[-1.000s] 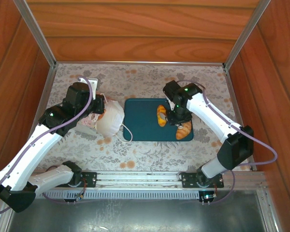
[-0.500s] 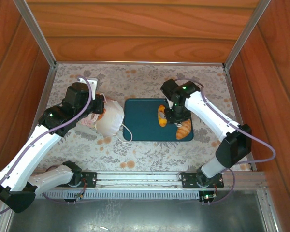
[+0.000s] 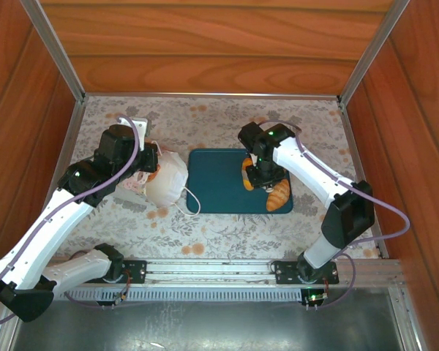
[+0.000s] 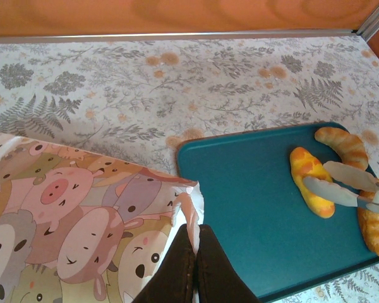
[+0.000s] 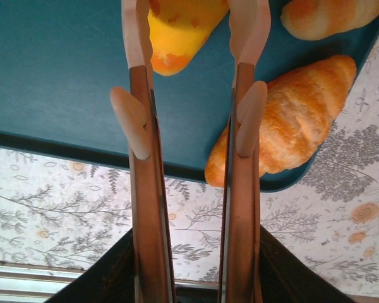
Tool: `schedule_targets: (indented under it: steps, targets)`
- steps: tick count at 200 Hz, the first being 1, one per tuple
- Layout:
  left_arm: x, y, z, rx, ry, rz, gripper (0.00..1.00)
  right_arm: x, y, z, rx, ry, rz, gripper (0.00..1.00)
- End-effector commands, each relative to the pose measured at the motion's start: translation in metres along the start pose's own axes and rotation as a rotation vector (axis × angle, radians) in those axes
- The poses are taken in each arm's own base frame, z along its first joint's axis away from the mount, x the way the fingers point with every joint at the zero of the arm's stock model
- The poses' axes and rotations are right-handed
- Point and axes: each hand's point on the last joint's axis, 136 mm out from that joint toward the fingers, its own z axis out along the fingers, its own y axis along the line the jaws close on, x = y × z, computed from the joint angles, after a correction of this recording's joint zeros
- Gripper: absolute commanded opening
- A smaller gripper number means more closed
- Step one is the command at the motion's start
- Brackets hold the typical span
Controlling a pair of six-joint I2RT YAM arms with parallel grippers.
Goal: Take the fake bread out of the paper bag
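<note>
Left hand (image 4: 192, 262) clenched on paper bag (image 4: 69, 214) rim to steady it; right hand (image 5: 192, 25) closing tongs astride yellow bread on tray (image 5: 50, 76), probably to grip it

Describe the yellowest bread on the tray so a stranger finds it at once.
Find the teal tray mid-table. Three breads lie along its right side. The yellow bread is leftmost, with orange patches; the croissant and roll beside it are golden brown.
</note>
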Motion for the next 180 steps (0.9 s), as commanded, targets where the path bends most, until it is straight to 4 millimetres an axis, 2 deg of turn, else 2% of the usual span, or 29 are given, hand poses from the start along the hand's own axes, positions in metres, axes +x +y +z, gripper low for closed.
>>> schedule_targets:
  steps: [1,72,148,180]
  targets:
    - [-0.009,-0.001,-0.004,0.004,-0.040,0.003,0.00,0.008,-0.013,0.007,0.087,0.046,-0.030,0.40]
    - [-0.011,-0.001,-0.005,0.006,-0.044,0.001,0.00,-0.002,-0.041,0.000,0.184,0.018,-0.043,0.40]
    - [-0.012,-0.002,-0.004,0.009,-0.043,0.001,0.00,-0.005,-0.037,0.004,0.142,0.013,-0.048,0.45]
    - [-0.012,-0.002,-0.004,0.007,-0.044,0.003,0.00,-0.006,-0.040,-0.005,0.153,-0.004,-0.038,0.48]
